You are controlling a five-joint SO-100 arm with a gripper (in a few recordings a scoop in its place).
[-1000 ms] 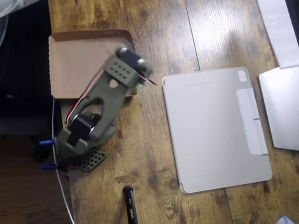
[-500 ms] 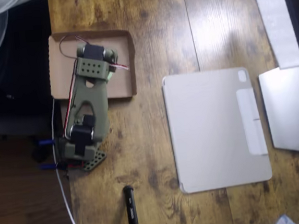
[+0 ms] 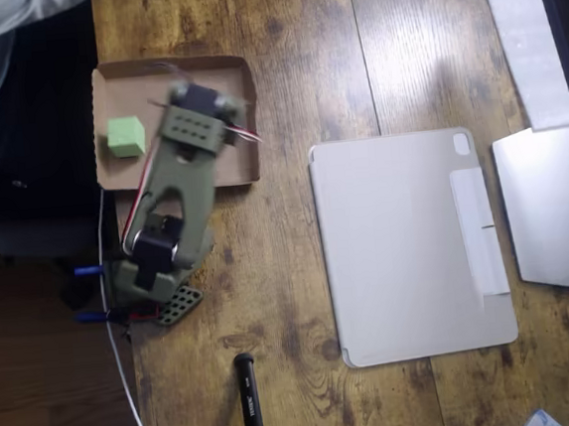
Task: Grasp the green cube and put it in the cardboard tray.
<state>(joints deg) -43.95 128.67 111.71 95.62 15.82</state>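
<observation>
**Cube down in tray**

Green cube [image 3: 124, 136] resting at left of cardboard tray [image 3: 235, 70], apart from olive arm [image 3: 178, 187] just right. State of fingers impossible to tell beneath wrist. Best lifted straight up, clearing tray's low rims; open counter [image 3: 302, 301] further right before grey tablet cover [image 3: 407, 247].

You have a pale pastel-green cube [image 3: 124, 136]; plain brown cardboard tray [image 3: 241, 117]; olive-green arm [image 3: 176, 198] with black motor housings; light grey tablet cover [image 3: 397, 248]; knotted, warm-brown wood-grain table [image 3: 300, 52]; black cylinder [image 3: 248, 396].
</observation>
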